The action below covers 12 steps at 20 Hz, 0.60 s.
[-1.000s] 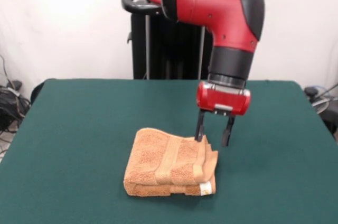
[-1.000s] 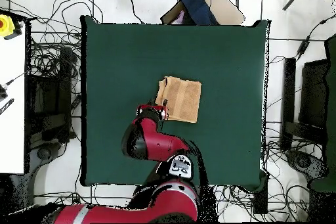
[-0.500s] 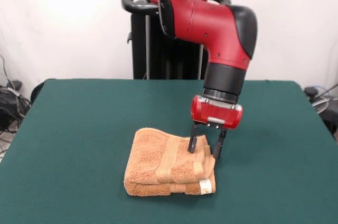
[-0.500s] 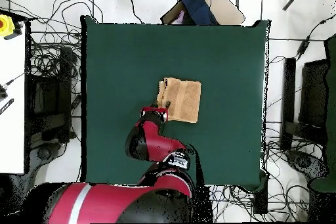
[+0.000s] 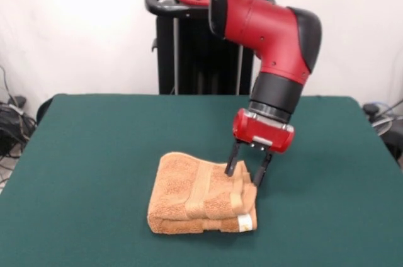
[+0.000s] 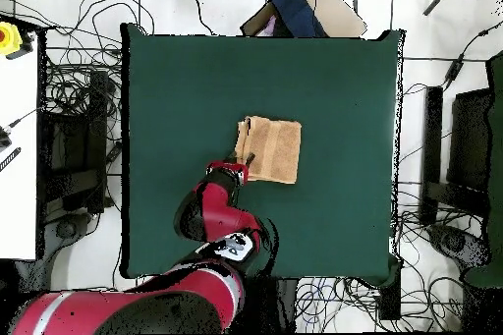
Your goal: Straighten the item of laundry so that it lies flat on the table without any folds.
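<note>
Near the middle of the green tabletop point(image 5: 94, 153) sits the towel point(image 5: 200, 194), folded over in layers with a white tag at its front corner. My gripper point(image 5: 245, 170) has its jaws spread apart, tilted, straddling the towel's far corner on my side, tips about touching the cloth. Loads of bare felt all round, every edge well clear. From overhead the jaws show past my arm, but can't see the contact there.
</note>
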Available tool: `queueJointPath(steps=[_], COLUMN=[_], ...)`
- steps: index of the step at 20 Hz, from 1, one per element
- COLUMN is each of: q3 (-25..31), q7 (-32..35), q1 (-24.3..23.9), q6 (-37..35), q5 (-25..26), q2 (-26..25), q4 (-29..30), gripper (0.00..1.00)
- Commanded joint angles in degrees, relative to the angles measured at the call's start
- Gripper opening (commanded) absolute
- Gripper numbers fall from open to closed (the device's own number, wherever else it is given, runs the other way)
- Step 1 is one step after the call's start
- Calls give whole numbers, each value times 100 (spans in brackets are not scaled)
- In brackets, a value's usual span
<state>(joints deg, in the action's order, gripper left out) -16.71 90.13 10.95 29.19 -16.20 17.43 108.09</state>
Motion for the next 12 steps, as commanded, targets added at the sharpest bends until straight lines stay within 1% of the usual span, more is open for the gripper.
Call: queueJointPath(steps=[1, 5, 10, 12], q3=[-144, -234, -335, -407], q7=[514, 588, 547, 484], q1=[15, 68, 46, 66], q6=[-1041, -1149, -1048, -1130], q5=[-424, -433, -335, -300], q2=[-133, -102, -413, -487], q4=[-469, -480, -729, -803], gripper=[100, 100, 100, 100])
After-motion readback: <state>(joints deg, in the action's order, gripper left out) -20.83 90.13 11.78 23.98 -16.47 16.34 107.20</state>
